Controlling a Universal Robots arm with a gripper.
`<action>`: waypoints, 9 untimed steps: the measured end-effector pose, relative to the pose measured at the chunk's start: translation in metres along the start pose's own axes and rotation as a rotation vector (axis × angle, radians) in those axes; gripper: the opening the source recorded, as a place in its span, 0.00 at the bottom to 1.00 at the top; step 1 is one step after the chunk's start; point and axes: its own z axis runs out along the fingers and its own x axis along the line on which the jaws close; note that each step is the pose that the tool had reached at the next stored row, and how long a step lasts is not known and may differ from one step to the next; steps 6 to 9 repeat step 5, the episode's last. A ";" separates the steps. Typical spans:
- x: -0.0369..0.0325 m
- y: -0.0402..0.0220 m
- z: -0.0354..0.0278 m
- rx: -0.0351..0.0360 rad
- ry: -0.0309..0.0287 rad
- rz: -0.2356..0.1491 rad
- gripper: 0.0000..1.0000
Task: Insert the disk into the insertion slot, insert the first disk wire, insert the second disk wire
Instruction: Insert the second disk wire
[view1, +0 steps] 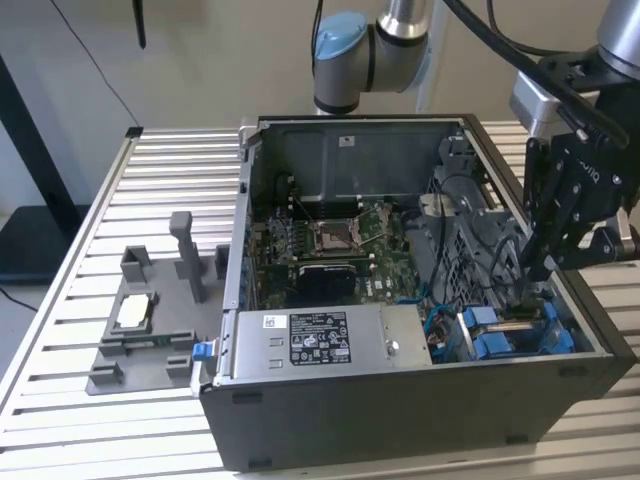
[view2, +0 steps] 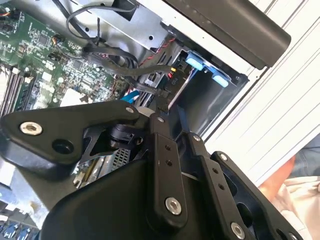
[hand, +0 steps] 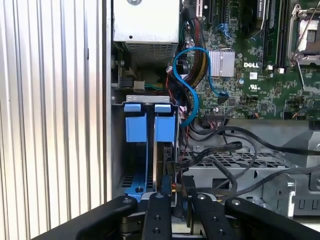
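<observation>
The disk (hand: 162, 150) is seen seated edge-on in the insertion slot (hand: 120, 145) of the computer case (view1: 400, 420), its blue caddy tabs (hand: 149, 122) showing beside the power supply (view1: 310, 340). The gripper (hand: 174, 192) is held just above the disk's rear edge, fingers nearly closed around a black wire connector (hand: 171, 167) (grip not clearly discernible)

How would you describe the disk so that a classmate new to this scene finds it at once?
Start at the open computer case on the slatted table. Go past the grey power-supply box to the case's front corner at the exterior view's right, beside the gripper. The disk sits there in the insertion slot, the one part framed in bright blue plastic.
</observation>
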 end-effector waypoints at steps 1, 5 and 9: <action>0.0000 0.0000 0.0000 0.0000 0.0001 0.000 0.24; 0.0000 0.0000 -0.0001 0.0000 0.0004 0.000 0.24; 0.0000 0.0000 -0.0001 0.0000 0.0004 0.000 0.24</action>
